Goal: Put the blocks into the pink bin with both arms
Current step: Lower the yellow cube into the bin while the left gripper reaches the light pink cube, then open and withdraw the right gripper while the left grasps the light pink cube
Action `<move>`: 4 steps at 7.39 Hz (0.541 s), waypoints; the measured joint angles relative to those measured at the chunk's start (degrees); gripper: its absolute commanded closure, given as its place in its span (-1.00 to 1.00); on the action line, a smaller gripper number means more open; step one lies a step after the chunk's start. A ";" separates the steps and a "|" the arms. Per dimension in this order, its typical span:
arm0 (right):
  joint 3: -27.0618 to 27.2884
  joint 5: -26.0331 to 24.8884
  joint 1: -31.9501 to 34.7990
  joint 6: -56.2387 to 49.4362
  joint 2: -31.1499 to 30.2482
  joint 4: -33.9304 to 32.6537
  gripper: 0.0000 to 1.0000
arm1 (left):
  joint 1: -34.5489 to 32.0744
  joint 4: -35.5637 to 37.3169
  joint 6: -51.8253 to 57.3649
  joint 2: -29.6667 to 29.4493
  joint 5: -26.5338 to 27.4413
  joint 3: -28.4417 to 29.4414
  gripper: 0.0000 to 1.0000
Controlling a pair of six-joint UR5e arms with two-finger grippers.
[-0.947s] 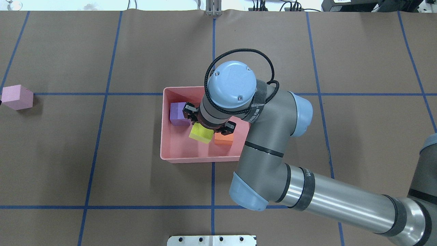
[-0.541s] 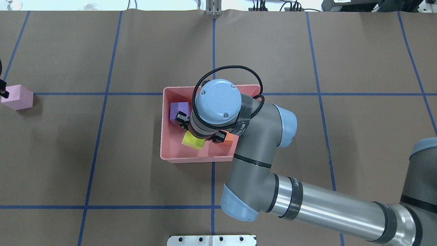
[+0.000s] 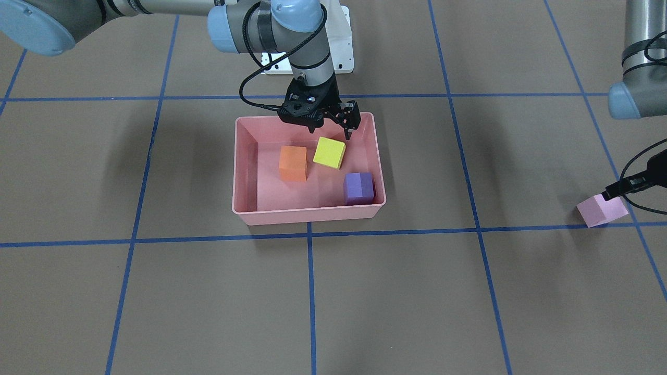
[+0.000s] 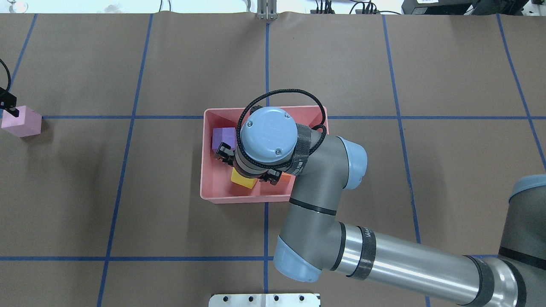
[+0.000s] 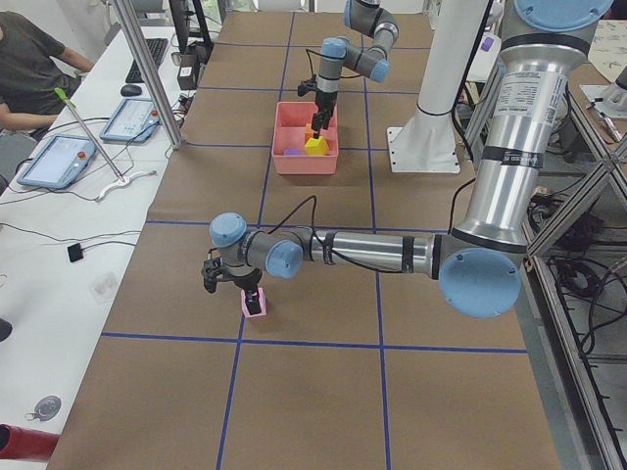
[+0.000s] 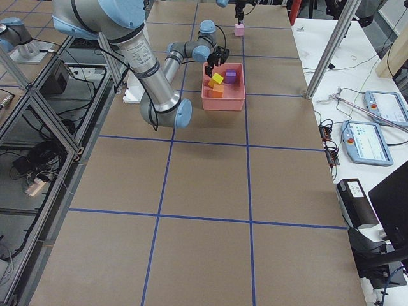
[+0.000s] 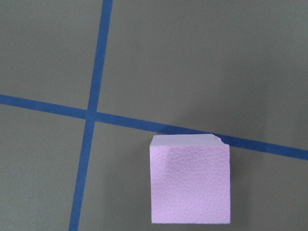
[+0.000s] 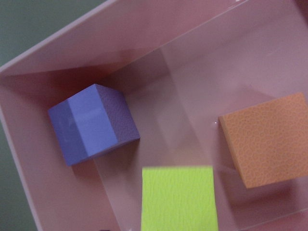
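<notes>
Three blocks, orange (image 3: 293, 163), yellow (image 3: 330, 152) and purple (image 3: 358, 187), lie in the bin (image 3: 245, 172) under the spread right gripper (image 3: 329, 121); pink block (image 3: 602, 211) sits just below the left gripper (image 3: 617, 191), whose jaws are wide open, needing a grasp next.

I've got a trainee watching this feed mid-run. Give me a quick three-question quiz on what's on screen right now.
1. How many blocks lie inside the pink bin?
2. True or false: the pale pink block lies on the table outside the bin.
3. Which arm's hand is over the bin? A) left hand B) right hand C) neither

Key:
1. Three: the orange block, the yellow block and the purple block.
2. True; the left hand is right at it.
3. B. The right hand is open above the bin and holds nothing.
</notes>
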 measured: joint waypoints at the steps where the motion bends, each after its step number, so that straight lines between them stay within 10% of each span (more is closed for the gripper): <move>1: 0.69 -0.06 0.46 -0.10 -0.38 -0.05 -0.99 | 0.13 -2.09 -0.95 -0.41 -0.02 1.87 -0.98; 4: 6.96 0.32 3.85 -0.55 -5.43 -0.37 -0.99 | 3.01 -8.04 -7.11 -1.32 0.00 5.09 -0.98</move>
